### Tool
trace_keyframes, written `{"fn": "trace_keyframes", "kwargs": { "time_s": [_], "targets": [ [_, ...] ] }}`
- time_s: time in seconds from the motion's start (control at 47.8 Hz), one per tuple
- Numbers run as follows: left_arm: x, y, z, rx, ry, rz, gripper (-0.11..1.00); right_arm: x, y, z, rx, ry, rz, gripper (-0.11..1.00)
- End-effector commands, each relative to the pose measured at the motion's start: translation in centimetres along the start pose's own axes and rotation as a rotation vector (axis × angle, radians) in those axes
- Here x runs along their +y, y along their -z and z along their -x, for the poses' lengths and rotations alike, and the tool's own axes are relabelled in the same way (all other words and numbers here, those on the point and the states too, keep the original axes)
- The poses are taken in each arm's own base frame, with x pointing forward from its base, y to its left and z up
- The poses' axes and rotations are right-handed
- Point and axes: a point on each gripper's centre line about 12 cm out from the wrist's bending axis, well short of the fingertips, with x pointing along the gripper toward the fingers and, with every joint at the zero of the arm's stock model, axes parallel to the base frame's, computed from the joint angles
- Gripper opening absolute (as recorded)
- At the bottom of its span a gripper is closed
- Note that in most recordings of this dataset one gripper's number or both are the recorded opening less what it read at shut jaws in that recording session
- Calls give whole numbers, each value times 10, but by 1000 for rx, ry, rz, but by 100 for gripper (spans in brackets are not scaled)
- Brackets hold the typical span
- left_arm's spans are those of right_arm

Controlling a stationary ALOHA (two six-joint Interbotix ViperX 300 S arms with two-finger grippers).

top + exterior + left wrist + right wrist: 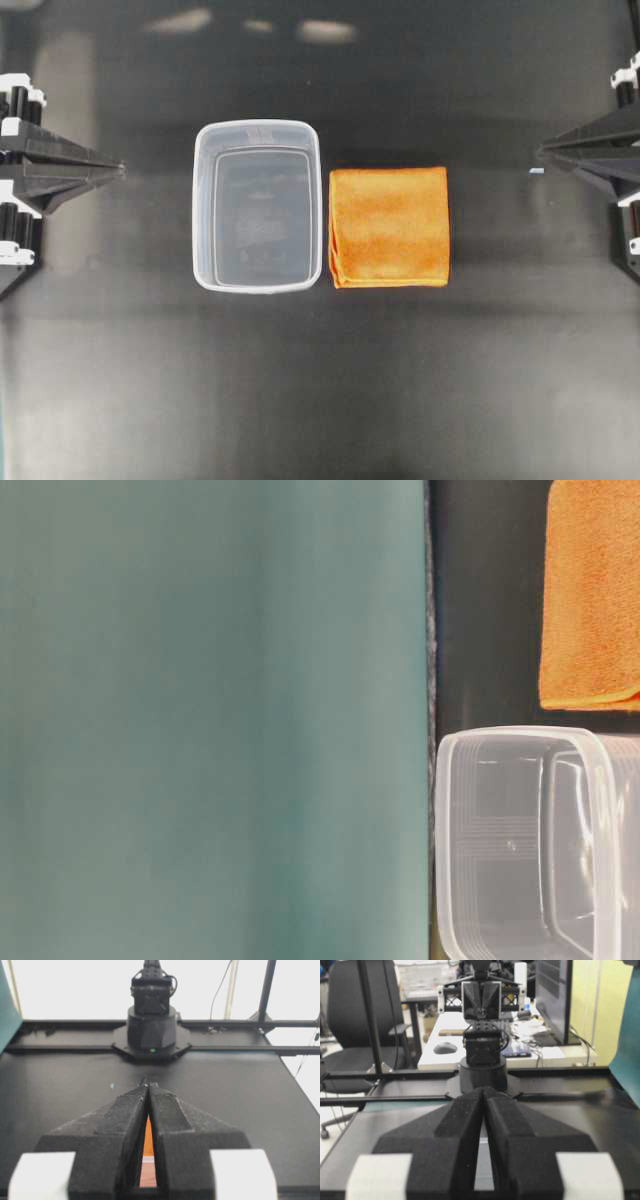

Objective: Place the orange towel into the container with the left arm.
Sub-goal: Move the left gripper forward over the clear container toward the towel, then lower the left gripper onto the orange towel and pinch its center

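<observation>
Beside the clear plastic rectangular tub, long axis near-to-far, the squarish orange microfibre towel lay flat; left gripper and right gripper were closed, empty.

Orange towel: folded square, layered edges showing along left and near sides, lying flat on dark surface, right of centre in overhead view. Container: clear translucent rectangular tub, rounded corners, thick rim, upright, open top, nothing inside, just left of towel, long sides parallel, narrow gap between. Left claw: fingers pressed together, parked at far left edge, well apart from container.
</observation>
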Motion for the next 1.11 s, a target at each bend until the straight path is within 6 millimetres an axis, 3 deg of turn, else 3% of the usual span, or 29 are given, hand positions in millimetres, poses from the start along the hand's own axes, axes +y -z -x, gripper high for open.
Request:
{"fn": "trace_keyframes", "kwargs": {
  "time_s": [0.0, 0.063, 0.126, 0.314, 0.649, 0.732, 0.942, 1.004, 1.088],
  "targets": [
    [-2, -3, -8, 21, 16, -21, 6, 0, -5, -3, -12, 1, -12, 1],
    [-2, -5, -15, 45, 16, -10, 8, -1, -3, -2, -6, 6, -22, 7],
    [-4, -9, -24, 77, 21, -1, 0, -1, -3, -2, -5, 7, -30, -1],
    [-3, -13, -50, 225, 15, -5, 0, -1, -2, -2, 6, 7, -42, -1],
    [0, -19, -100, 419, -1, -10, 0, -13, 21, 3, 193, 75, -100, 3],
    [1, -18, -108, 431, -3, -10, 1, -14, 24, 6, 210, 82, -110, 16],
    [5, -10, -134, 502, -16, -10, 9, -14, 26, 10, 219, 85, -121, 75],
    [8, -8, -145, 538, -26, -4, 17, -13, 25, 11, 214, 85, -120, 81],
    [12, -1, -165, 620, -38, -3, 34, -13, 22, 13, 199, 84, -119, 79]
  ]
}}
